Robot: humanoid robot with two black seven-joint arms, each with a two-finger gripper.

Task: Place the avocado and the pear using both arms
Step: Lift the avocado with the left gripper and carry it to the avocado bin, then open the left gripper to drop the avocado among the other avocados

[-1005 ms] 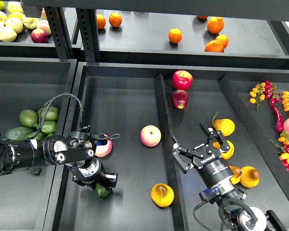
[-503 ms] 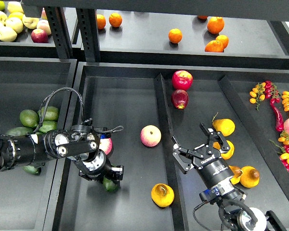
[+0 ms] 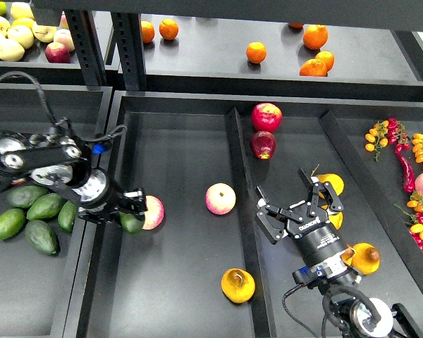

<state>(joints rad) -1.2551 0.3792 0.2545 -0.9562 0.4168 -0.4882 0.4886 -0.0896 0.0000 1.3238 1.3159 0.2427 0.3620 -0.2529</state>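
Here the avocado (image 3: 132,223) sits mostly hidden in my left gripper (image 3: 129,213), whose fingers clamp it at the middle tray's (image 3: 183,148) nine-o'clock edge, held up in the air near a pink-yellow apple (image 3: 153,212). The pear (image 3: 237,285) lies alone at the tray's five o'clock. My right gripper (image 3: 299,205) gapes wide and empty over yellow pears (image 3: 330,185) in the dark right-hand tray (image 3: 359,165).

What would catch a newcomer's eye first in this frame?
Probably the left gripper, shut on a dark green avocado at the left edge of the middle tray, right beside a pink-yellow apple. Next, the right gripper, open over the yellow pears in the tray to the right. An orange-yellow pear lies alone near the front of the middle tray.
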